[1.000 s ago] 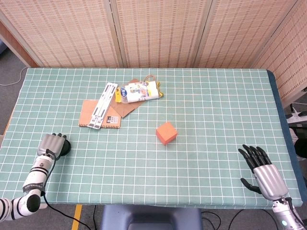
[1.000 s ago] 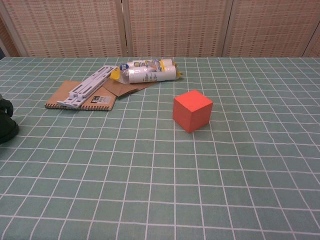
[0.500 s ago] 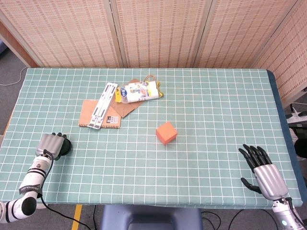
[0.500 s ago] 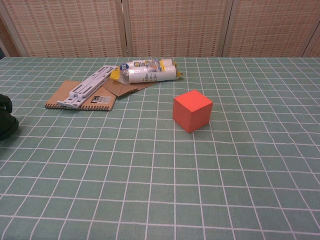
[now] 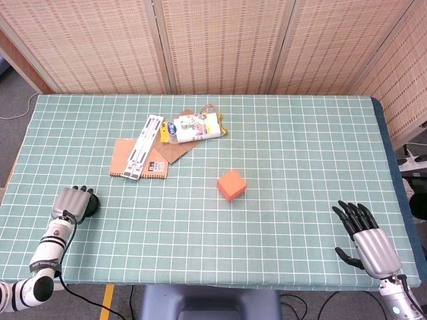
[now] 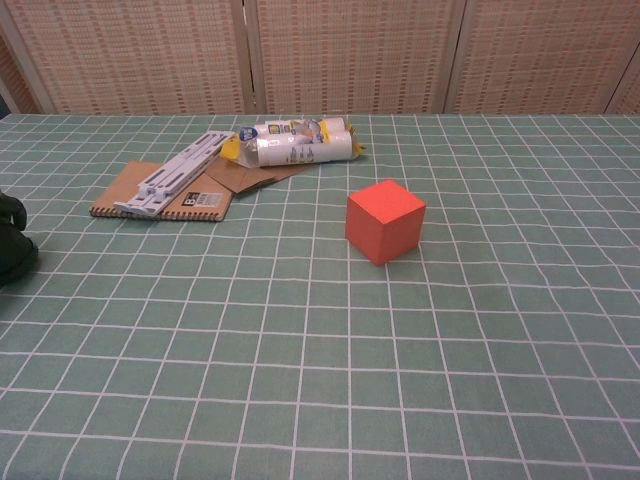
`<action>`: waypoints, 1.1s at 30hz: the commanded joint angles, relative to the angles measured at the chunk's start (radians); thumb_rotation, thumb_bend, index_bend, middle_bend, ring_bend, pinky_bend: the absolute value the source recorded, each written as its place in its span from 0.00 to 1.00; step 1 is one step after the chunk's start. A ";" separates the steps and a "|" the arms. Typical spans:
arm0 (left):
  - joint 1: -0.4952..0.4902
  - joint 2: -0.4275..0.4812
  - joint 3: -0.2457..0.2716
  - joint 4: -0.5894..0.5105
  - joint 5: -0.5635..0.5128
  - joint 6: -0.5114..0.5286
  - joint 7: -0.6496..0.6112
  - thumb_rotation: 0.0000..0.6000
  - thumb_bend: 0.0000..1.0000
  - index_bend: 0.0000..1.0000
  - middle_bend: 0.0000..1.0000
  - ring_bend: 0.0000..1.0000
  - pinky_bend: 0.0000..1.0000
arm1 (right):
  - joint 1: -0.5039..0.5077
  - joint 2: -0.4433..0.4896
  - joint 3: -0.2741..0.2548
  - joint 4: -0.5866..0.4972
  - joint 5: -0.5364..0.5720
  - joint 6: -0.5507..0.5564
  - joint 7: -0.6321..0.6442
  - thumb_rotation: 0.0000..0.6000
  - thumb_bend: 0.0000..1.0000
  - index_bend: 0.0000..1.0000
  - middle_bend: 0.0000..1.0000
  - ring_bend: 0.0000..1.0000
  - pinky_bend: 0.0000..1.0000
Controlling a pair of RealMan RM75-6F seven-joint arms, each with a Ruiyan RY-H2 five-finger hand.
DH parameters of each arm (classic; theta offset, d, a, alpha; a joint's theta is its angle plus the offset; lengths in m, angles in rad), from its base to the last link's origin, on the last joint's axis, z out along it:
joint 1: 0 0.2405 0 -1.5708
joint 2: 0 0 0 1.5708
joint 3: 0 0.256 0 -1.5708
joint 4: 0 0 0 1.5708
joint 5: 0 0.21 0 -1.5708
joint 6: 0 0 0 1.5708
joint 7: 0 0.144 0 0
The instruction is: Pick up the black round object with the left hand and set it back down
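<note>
The black round object [image 5: 94, 203] sits on the green checked table [image 5: 280, 153] near its left front edge. It also shows at the left border of the chest view as the black round object [image 6: 14, 257]. My left hand [image 5: 71, 202] lies over it from the left and grips it; dark fingertips [image 6: 9, 211] curl over its top. Most of the object is hidden under the hand. My right hand [image 5: 365, 237] hangs open above the front right corner, fingers spread, holding nothing.
An orange cube [image 5: 231, 185] stands mid-table. Further back lie a brown notebook [image 5: 137, 160], a white flat rack [image 5: 145, 146] across it, and a plastic-wrapped packet [image 5: 195, 128]. A woven screen [image 5: 220, 40] closes the back.
My left hand and forearm have shifted slightly left and toward the table's front edge. The black object stays in about the same spot. The right hand has not moved.
</note>
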 commanded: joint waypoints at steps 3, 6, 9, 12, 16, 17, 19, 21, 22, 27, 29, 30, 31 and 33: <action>0.004 0.001 -0.002 -0.004 -0.002 0.000 0.013 1.00 0.38 0.15 0.25 0.39 0.66 | -0.001 0.000 0.000 0.000 -0.001 0.001 -0.002 1.00 0.18 0.00 0.00 0.00 0.00; 0.007 0.000 -0.004 -0.002 -0.005 -0.003 0.019 1.00 0.38 0.15 0.24 0.38 0.66 | 0.000 -0.001 -0.001 0.000 -0.001 -0.001 -0.004 1.00 0.18 0.00 0.00 0.00 0.00; 0.010 0.001 -0.009 -0.002 -0.001 -0.001 0.020 1.00 0.39 0.14 0.22 0.35 0.66 | 0.000 -0.001 0.000 -0.001 0.000 -0.001 -0.003 1.00 0.18 0.00 0.00 0.00 0.00; 0.013 0.002 -0.013 -0.003 0.014 0.009 0.021 1.00 0.39 0.21 0.30 0.38 0.68 | 0.000 -0.001 0.000 0.000 0.000 -0.002 -0.002 1.00 0.18 0.00 0.00 0.00 0.00; 0.026 0.003 -0.021 -0.006 0.049 0.036 0.012 1.00 0.38 0.38 0.47 0.48 0.75 | 0.001 0.000 0.000 0.001 0.001 -0.003 -0.001 1.00 0.18 0.00 0.00 0.00 0.00; 0.029 0.005 -0.023 -0.008 0.055 0.043 0.011 1.00 0.38 0.40 0.49 0.50 0.76 | 0.001 0.000 0.000 0.001 0.001 -0.003 -0.001 1.00 0.18 0.00 0.00 0.00 0.00; 0.035 0.013 -0.030 -0.021 0.062 0.050 0.002 1.00 0.38 0.43 0.52 0.52 0.77 | 0.000 0.000 0.001 0.001 0.000 -0.002 -0.002 1.00 0.18 0.00 0.00 0.00 0.00; 0.038 0.023 -0.034 -0.035 0.066 0.050 -0.002 1.00 0.38 0.44 0.53 0.52 0.77 | 0.000 0.000 0.001 0.001 0.000 -0.001 -0.003 1.00 0.18 0.00 0.00 0.00 0.00; 0.039 0.030 -0.035 -0.042 0.064 0.049 -0.001 1.00 0.38 0.44 0.53 0.52 0.77 | 0.001 -0.001 0.001 0.001 0.000 -0.002 -0.004 1.00 0.18 0.00 0.00 0.00 0.00; 0.039 0.031 -0.034 -0.041 0.047 0.033 0.018 1.00 0.38 0.44 0.53 0.52 0.77 | 0.000 -0.001 -0.001 0.000 -0.003 -0.002 -0.006 1.00 0.18 0.00 0.00 0.00 0.00; 0.040 0.028 -0.038 -0.035 0.044 0.032 0.018 1.00 0.38 0.43 0.52 0.52 0.78 | 0.000 0.000 -0.001 -0.001 -0.003 -0.001 -0.004 1.00 0.18 0.00 0.00 0.00 0.00; 0.041 0.026 -0.039 -0.033 0.046 0.031 0.017 1.00 0.38 0.43 0.53 0.52 0.79 | -0.001 0.001 -0.001 -0.001 -0.003 0.000 -0.002 1.00 0.18 0.00 0.00 0.00 0.00; 0.041 0.025 -0.038 -0.031 0.049 0.028 0.016 1.00 0.38 0.43 0.53 0.53 0.81 | -0.001 0.002 0.000 -0.002 -0.002 0.001 0.000 1.00 0.18 0.00 0.00 0.00 0.00; 0.042 0.023 -0.038 -0.030 0.052 0.025 0.015 1.00 0.38 0.43 0.54 0.55 0.84 | -0.001 0.002 0.000 -0.002 -0.002 0.002 0.001 1.00 0.18 0.00 0.00 0.00 0.00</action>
